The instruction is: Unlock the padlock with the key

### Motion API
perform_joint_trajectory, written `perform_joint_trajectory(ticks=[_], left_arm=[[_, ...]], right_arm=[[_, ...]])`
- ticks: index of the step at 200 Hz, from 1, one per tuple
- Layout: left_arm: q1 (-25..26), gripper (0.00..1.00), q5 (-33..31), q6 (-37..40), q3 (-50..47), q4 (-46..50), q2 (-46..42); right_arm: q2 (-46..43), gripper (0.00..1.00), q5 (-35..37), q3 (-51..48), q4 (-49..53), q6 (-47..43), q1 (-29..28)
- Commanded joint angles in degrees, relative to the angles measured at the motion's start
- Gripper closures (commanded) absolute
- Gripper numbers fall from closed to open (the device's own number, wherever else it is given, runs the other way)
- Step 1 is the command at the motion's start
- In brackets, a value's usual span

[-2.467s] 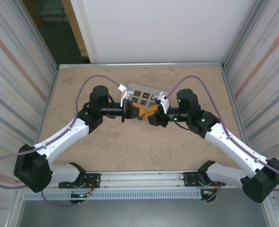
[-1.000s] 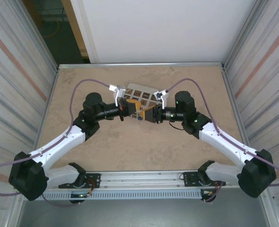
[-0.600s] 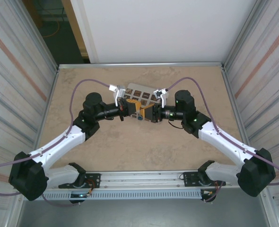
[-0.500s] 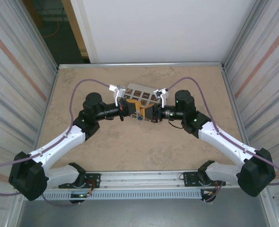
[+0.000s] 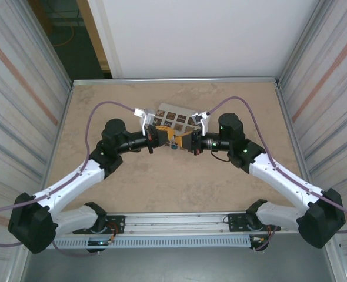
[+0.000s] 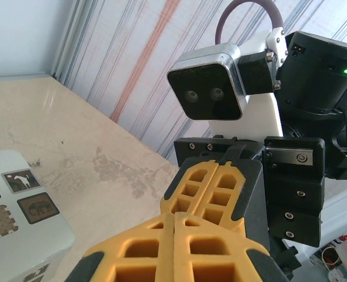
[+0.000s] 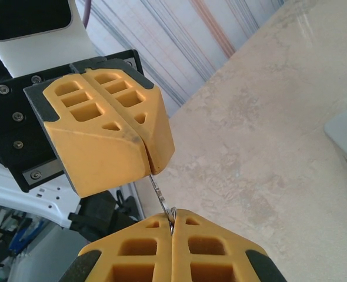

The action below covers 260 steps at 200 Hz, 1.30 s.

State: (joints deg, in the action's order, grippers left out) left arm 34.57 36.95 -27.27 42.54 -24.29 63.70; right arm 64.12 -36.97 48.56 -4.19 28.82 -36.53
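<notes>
the left gripper and right gripper meet tip to tip above the tabletop, toward its far edge, just in front of the box. the left is pressed together, with a thin silvery strip right at its tips; held or not, i cannot tell. the right pinches the same strip, likely the key, whose long axis runs straight across into the left's tips.

the right gripper pinched a thin silvery metal piece running up into the left gripper, itself closed.
</notes>
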Motion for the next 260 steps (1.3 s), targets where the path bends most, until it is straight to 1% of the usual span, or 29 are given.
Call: perform_joint_trajectory(ticks=[1,10,23,40,59,90,111,130,159,194,220,238,260], left_arm=[[-0.4,1.0,-1.7,-0.1,-0.7,-1.6,-1.8],[-0.4,0.99,-1.8,-0.2,-0.7,-1.5,-2.0],[-0.4,0.88,-2.3,-0.2,-0.7,-1.3,-2.2],[-0.5,0.69,-3.0,0.3,-0.7,-0.6,-2.6],[-1.0,0.57,-4.9,1.7,-0.8,2.2,-4.0],[-1.2,0.38,-10.9,6.8,-2.1,10.1,-7.3],[-1.2,0.28,-15.9,8.9,-4.8,13.2,-8.9],[-1.2,0.24,-19.3,10.0,-8.2,13.6,-9.0],[-1.2,0.23,-22.1,9.9,-12.0,12.7,-6.4],[-1.3,0.23,-21.3,9.3,-12.7,10.0,-0.3],[-1.4,0.23,-19.7,8.7,-11.4,7.8,5.4],[-1.5,0.26,-19.3,8.7,-10.0,6.5,9.3],[-1.6,0.27,-19.5,8.0,-8.9,3.3,14.0]], right_arm=[[-1.7,1.0,2.0,1.4,2.9,-2.5,0.4],[-1.6,1.0,2.0,1.5,3.6,-2.9,0.3],[-1.4,1.0,2.1,1.9,4.9,-3.7,0.4],[-1.2,1.0,3.1,2.4,7.4,-5.3,0.3],[-1.2,1.0,5.0,2.5,10.4,-7.6,0.6],[0.1,1.0,6.6,1.7,13.6,-9.3,3.3],[1.9,1.0,5.8,0.2,13.2,-9.2,6.3],[4.1,1.0,4.5,-1.3,11.0,-9.2,9.1],[8.3,1.0,2.2,-2.5,8.2,-8.5,13.6],[12.2,1.0,0.9,-3.2,5.2,-9.6,16.7],[15.9,1.0,-2.6,-2.9,2.6,-9.7,19.7],[18.6,1.0,-3.9,-1.8,2.1,-10.2,20.4],[21.8,1.0,-4.0,-0.5,2.0,-10.5,20.4]])
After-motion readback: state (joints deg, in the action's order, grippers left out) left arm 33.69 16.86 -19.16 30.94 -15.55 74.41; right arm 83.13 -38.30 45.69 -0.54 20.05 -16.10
